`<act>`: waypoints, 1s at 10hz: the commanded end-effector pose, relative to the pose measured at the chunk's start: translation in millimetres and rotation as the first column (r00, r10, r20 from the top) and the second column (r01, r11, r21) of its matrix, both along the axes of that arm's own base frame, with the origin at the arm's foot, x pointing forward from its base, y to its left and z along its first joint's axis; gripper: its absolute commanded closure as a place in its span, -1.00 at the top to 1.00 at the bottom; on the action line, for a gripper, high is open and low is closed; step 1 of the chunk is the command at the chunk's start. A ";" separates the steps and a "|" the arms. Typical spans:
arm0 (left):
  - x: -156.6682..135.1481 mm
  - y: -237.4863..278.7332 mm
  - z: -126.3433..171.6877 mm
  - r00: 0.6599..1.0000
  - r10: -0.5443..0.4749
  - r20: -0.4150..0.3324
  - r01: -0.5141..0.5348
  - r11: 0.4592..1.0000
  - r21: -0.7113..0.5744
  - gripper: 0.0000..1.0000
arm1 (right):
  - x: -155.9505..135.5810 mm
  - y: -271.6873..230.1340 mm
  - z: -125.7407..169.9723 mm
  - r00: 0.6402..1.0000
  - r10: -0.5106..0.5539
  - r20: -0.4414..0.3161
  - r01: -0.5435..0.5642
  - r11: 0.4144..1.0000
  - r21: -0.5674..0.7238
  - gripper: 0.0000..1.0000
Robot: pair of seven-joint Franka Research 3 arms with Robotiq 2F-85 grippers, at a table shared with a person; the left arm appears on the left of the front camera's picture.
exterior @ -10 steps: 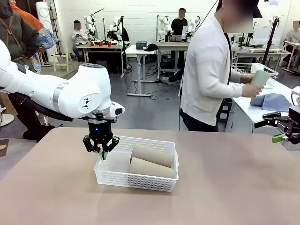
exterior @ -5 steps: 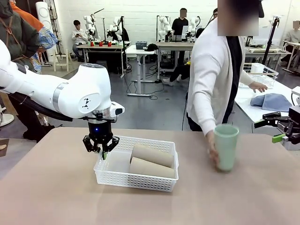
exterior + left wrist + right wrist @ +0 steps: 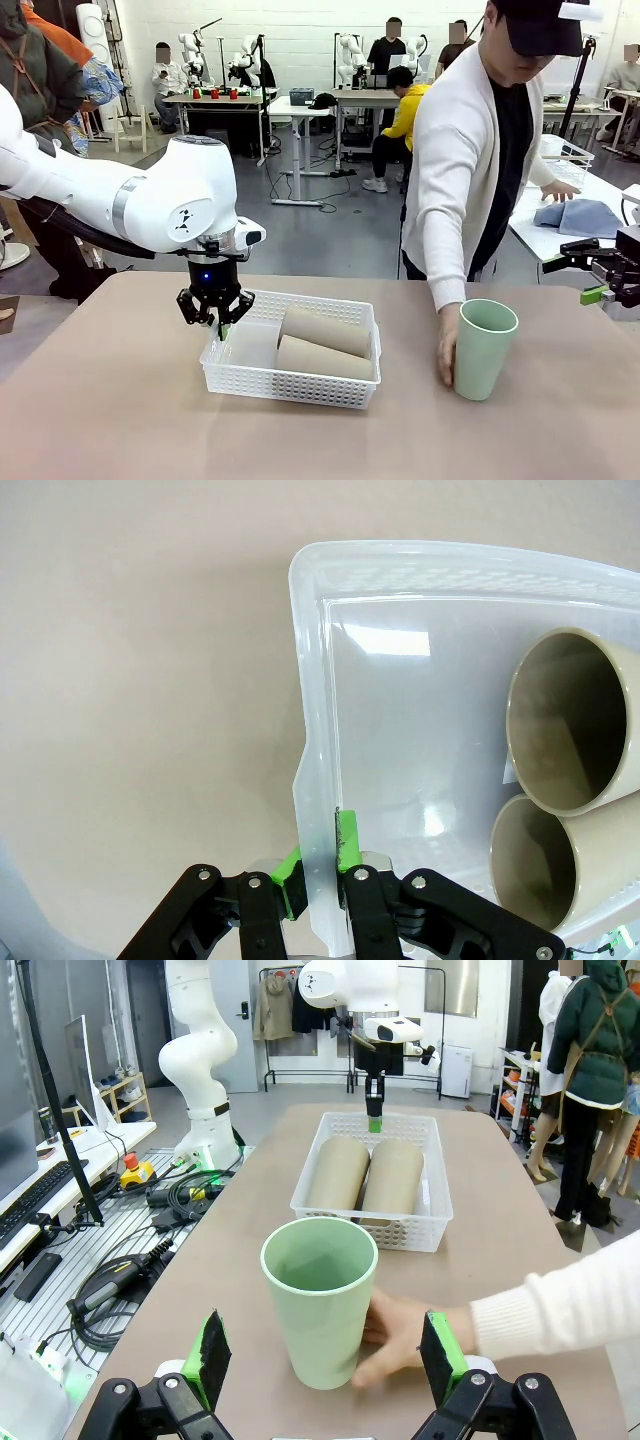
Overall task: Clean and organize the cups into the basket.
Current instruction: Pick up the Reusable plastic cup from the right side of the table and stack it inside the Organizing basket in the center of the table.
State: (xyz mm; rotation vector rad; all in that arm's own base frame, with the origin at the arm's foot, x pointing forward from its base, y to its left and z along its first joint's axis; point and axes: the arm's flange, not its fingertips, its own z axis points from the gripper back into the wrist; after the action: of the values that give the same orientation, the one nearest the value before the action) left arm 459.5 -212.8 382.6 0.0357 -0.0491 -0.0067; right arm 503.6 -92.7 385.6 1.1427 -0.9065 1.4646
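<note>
The left gripper (image 3: 318, 858) pinches the thin end wall of the white basket (image 3: 300, 386), I think to stop it sliding. The basket is plastic with tiny holes. Two smooth, dull brown cups (image 3: 325, 332) lie side by side inside. The green cup (image 3: 483, 348) stands on the table (image 3: 120, 420), apart from the basket, with a person's hand (image 3: 446, 356) touching it. The right gripper (image 3: 327, 1352) faces it, fingers wide apart, holding nothing.

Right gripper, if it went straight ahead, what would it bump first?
Most likely the green cup, standing upright straight ahead of the open right gripper; the person's hand rests against its side.
</note>
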 end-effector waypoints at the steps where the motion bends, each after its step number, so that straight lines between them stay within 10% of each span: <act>1: 0.8 -1.0 0.2 1.000 0.000 0.006 0.000 1.000 -0.002 -1.00 | 0.0 0.0 0.0 1.000 0.000 0.000 0.000 1.000 0.000 1.00; 10: 0.8 -1.0 0.2 1.000 0.000 0.006 0.000 1.000 -0.002 -1.00 | 17.5 -13.8 -122.5 0.980 -0.084 -0.180 0.088 0.996 0.013 1.00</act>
State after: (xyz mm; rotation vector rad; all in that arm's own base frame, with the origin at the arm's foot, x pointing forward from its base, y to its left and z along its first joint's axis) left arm 459.5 -212.8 382.6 0.0357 -0.0490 -0.0067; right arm 523.6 -111.7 259.1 1.1948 -0.8194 1.2815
